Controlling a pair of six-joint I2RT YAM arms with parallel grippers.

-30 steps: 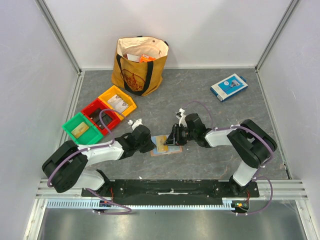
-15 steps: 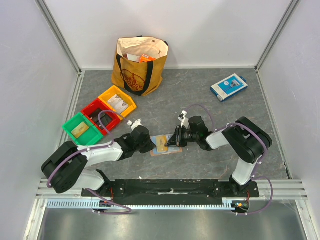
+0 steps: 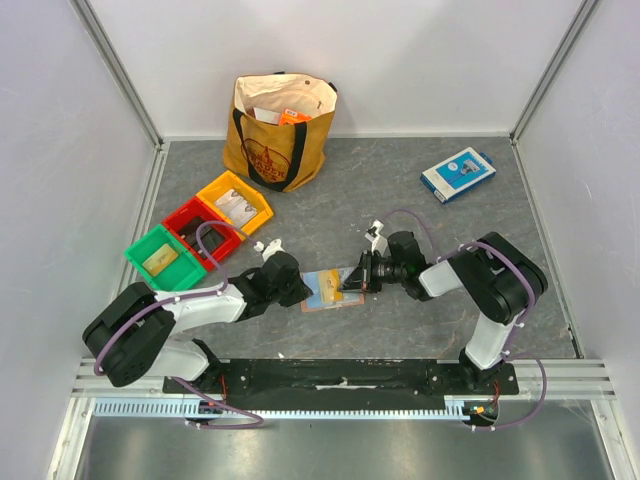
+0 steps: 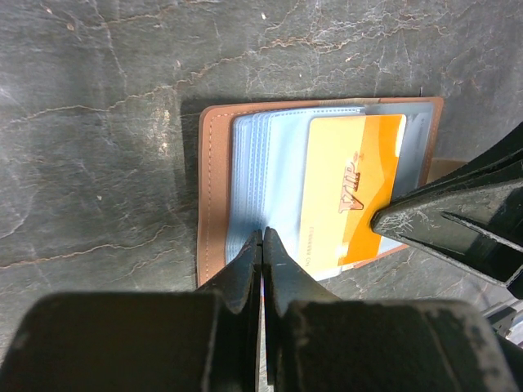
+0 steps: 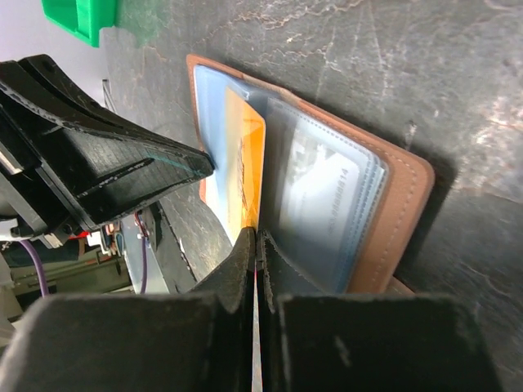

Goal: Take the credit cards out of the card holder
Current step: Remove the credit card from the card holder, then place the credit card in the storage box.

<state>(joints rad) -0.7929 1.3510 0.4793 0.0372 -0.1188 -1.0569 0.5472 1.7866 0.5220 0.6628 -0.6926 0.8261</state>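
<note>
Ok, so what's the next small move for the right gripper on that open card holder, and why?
Probably slide the right gripper slowly away from the left gripper, drawing out the orange and yellow plastic card. Its closed tips seem to pinch that card's edge, while the left gripper, shut, pins the tan leather card holder.

Grey marbled tabletop (image 3: 400, 200) beneath right gripper (image 3: 352, 281); white walls (image 3: 400, 60) beyond, both sides; aluminium corner posts (image 3: 120, 75); even light.

Overhead looks down; close wrist views share the card holder (image 4: 214, 188).
</note>
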